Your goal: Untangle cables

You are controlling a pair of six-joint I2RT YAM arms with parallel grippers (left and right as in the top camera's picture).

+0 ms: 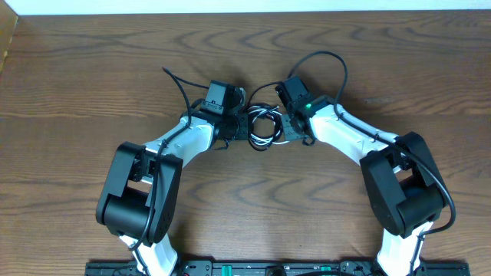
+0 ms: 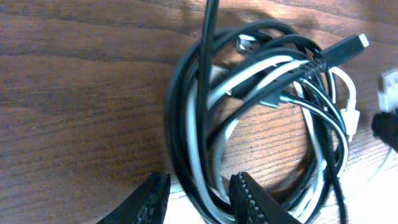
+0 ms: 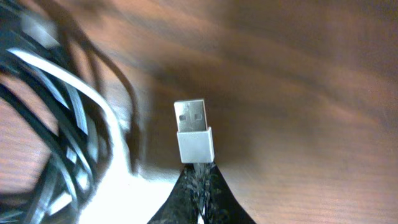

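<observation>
Overhead: The cables (image 1: 263, 125) lay as one small coiled bundle on the wooden table (image 1: 92, 69), near its middle. The two arms reached in from either side. The left gripper (image 1: 244, 126) sat at the bundle's left edge and the right gripper (image 1: 285, 126) at its right edge. Finger positions were too small to read from this height.

Left wrist: The coil filled the view, with the black cord (image 2: 180, 124) and the white cord (image 2: 249, 78) wound through each other in several loops. A black plug (image 2: 348, 48) stuck out at the upper right of the coil. The left gripper's fingers (image 2: 249, 199) stood apart at the bottom of the frame. A few black and white strands of the near side of the coil ran through the gap between them. Whether the pads pressed on those strands could not be told.

Right wrist: The right gripper's fingers were pinched together on the white cord just behind its white plug (image 3: 194, 137). The plug stood straight out past the fingertips, metal end outward, above bare table. The bundle lay to the left, blurred and apart from the plug.
</observation>
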